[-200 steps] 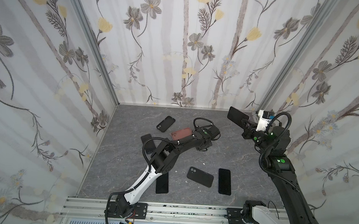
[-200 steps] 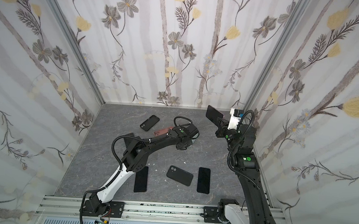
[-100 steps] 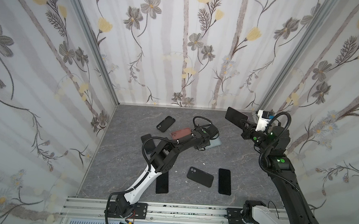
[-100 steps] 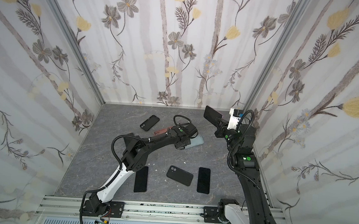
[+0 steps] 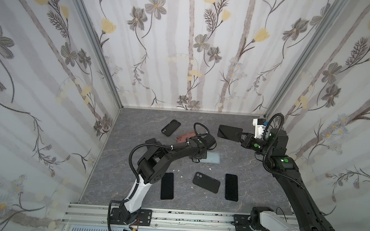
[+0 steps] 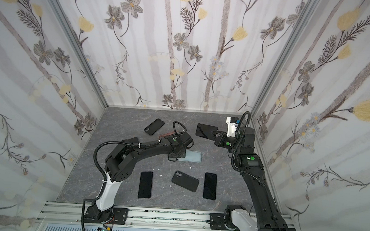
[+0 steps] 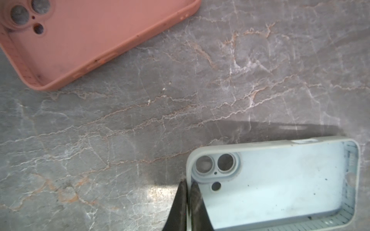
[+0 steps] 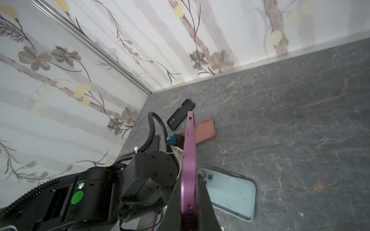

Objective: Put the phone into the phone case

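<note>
Pinching the pale blue case (image 7: 280, 180) by its camera-end wall, the left gripper (image 7: 187, 183) steadies it flat; the right gripper (image 8: 189, 186) clamps the purple phone (image 8: 189, 140) aloft nearby. Best now: level it, match camera corners, press in.

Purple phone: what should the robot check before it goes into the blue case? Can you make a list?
1. Grip: purple phone clamped in right gripper: ok.
2. Hold: left gripper pinching light blue case wall: ok.
3. Case empty, open side up: ok.
4. Phone over case: not ok, it hangs off to one side.
5. Camera ends matching: cannot tell.
6. Clutter: pink case apart from blue case: ok.
</note>
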Available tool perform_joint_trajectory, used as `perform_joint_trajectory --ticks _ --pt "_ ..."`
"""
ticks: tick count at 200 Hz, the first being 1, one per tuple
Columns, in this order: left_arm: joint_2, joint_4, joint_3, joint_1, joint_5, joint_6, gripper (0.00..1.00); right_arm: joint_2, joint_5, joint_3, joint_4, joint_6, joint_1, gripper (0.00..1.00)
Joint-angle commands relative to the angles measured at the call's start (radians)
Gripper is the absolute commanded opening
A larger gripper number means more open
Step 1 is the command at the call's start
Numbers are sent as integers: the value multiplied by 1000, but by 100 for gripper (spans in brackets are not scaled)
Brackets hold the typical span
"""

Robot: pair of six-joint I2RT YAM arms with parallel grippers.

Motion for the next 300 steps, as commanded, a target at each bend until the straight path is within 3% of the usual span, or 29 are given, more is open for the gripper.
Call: perform_joint_trajectory --ticks 1,31,117,148,174,203,300 --pt "-32 54 -40 15 31 57 12 -8 9 -36 -61 -15 14 0" --pt "-73 111 -98 41 112 46 26 12 5 -76 -93 2 22 0" --pt "-207 362 -283 133 301 19 25 238 -111 -45 -67 37 83 0" --pt "-206 487 -357 143 414 -20 30 334 -161 -31 -38 37 98 0" --pt "-198 633 -423 144 513 -55 41 400 -190 -22 -13 37 105 0" --pt "-203 707 -475 147 513 -92 51 460 -217 -2 -19 15 107 0" --pt "-236 787 -557 157 494 -104 47 565 -266 8 28 -3 107 0"
